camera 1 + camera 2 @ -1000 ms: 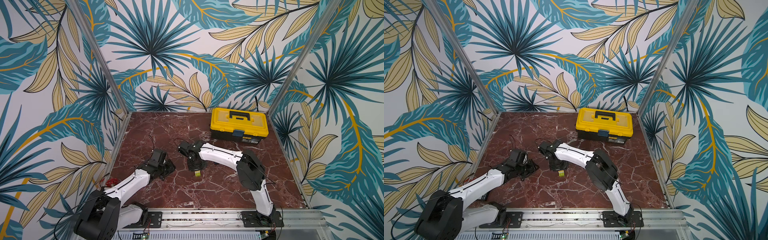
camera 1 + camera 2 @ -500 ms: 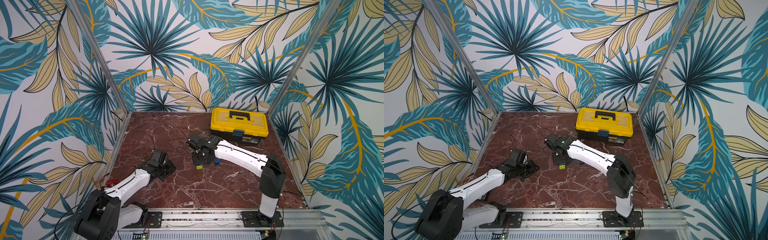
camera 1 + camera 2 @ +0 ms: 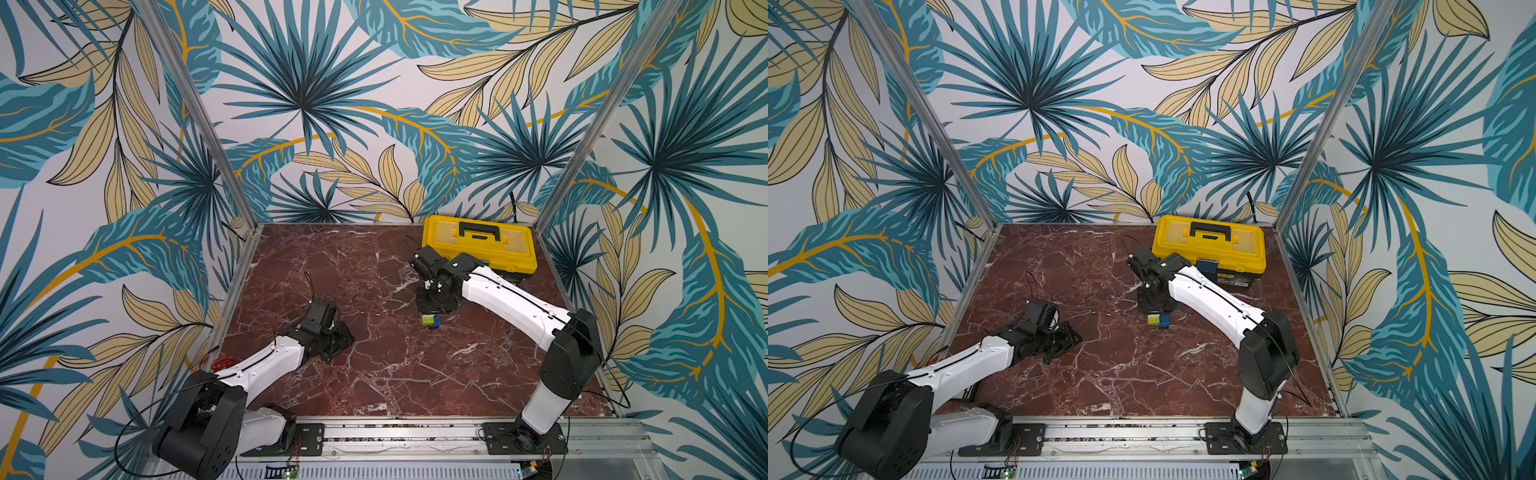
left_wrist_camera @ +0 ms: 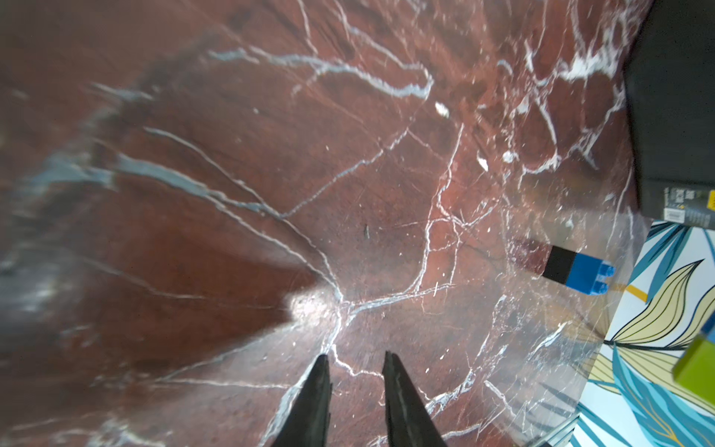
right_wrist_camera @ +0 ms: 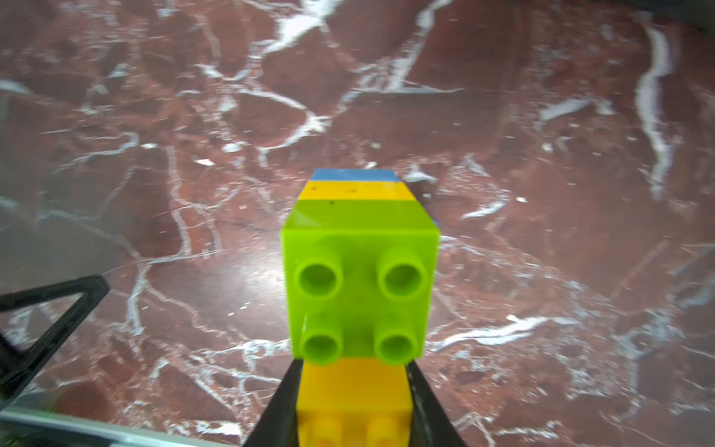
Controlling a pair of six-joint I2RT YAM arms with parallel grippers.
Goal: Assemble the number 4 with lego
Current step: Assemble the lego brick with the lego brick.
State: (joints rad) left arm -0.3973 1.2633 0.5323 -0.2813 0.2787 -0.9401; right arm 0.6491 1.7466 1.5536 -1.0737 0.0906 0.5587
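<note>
Pinching one lego stack (image 5: 360,294) (one lime, two yellow, one blue) is right end effector (image 5: 354,365); left end effector (image 4: 356,356) stands narrow.

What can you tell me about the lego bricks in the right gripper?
The joined bricks are glossy plastic: a lime green brick with four round studs facing the right wrist camera, a yellow layer behind it, then a blue layer. A second yellow brick, also studded, is clamped in the right gripper. They do not touch the marble table.
</note>
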